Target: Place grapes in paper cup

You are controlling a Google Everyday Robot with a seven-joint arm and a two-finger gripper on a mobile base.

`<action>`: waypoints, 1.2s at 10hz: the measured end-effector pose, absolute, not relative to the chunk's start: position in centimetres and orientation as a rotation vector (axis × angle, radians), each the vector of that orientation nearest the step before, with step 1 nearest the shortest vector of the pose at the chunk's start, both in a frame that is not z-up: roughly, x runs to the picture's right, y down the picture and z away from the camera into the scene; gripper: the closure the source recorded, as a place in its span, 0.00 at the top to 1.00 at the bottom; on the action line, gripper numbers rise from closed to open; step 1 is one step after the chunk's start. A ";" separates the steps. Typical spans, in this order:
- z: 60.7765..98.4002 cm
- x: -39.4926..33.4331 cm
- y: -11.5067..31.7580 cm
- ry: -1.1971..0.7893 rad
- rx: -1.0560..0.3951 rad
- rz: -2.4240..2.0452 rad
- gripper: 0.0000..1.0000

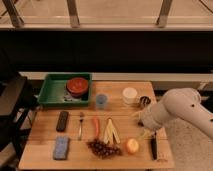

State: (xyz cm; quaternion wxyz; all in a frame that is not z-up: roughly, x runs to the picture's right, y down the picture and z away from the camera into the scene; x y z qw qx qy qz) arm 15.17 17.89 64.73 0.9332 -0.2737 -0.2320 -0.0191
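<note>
The grapes point(103, 148), a dark reddish-purple bunch, lie near the front edge of the wooden table point(45, 137), at its middle. The white paper cup point(130, 95) stands upright at the back of the table, right of centre. My white arm reaches in from the right. Its gripper point(143, 128) hangs well above the table's right part, between the cup and the grapes, right of and behind the bunch. The gripper looks open, and I see nothing in it.
A green tray point(52, 95) with a red bowl point(77, 86) sits back left. A bluish cup point(101, 100), a metal cup point(145, 101), a black remote point(62, 121), a fork point(80, 125), a carrot point(96, 126), a yellow-orange fruit point(132, 145), a blue sponge point(61, 148) and a black-handled tool point(153, 145) are spread about.
</note>
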 end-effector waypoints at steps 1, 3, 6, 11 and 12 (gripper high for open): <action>64.7 15.3 17.8 -0.476 -0.557 -0.039 0.65; 64.1 14.9 17.9 -0.497 -0.525 -0.080 0.65; 64.7 11.4 20.1 -0.615 -0.561 -0.093 0.65; 68.6 6.1 25.8 -0.700 -0.691 -0.107 0.65; 69.6 5.5 27.1 -0.696 -0.708 -0.113 0.65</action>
